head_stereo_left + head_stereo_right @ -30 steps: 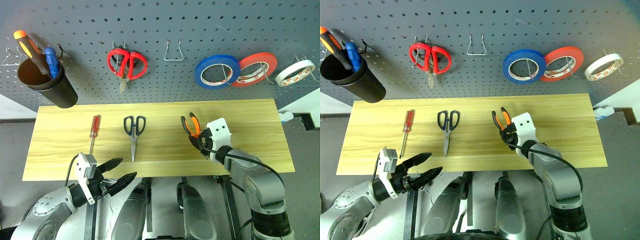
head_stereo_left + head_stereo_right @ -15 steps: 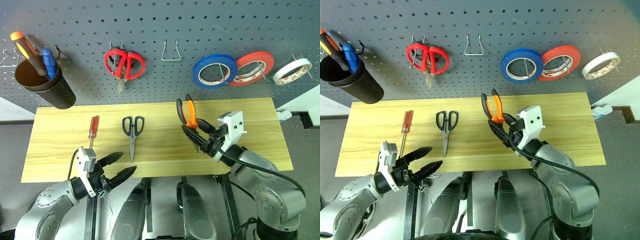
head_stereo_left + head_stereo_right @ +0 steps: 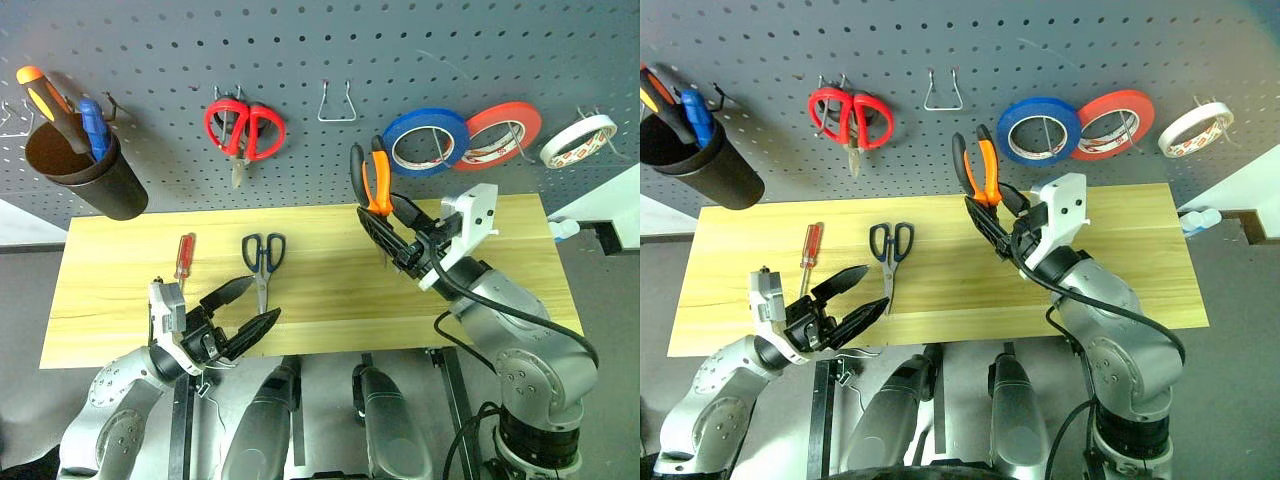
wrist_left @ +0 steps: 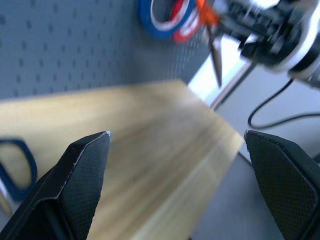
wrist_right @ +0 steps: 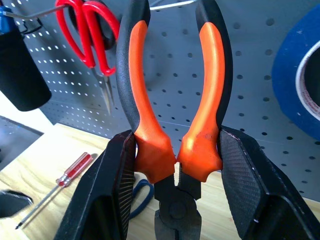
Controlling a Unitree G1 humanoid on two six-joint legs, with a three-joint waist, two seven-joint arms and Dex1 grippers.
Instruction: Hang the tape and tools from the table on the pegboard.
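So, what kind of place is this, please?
Probably a workshop or tool bench: a grey pegboard holds red scissors and rolls of tape on hooks, and a wooden table below carries hand tools such as a screwdriver.

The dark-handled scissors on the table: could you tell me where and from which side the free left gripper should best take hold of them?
The scissors lie flat on the table, loops toward the pegboard, blades pointing at the robot. I would probably come straight down and pinch across the narrow neck just below the loops: there the open left gripper spans them easily, leaving the loops free for a hook.
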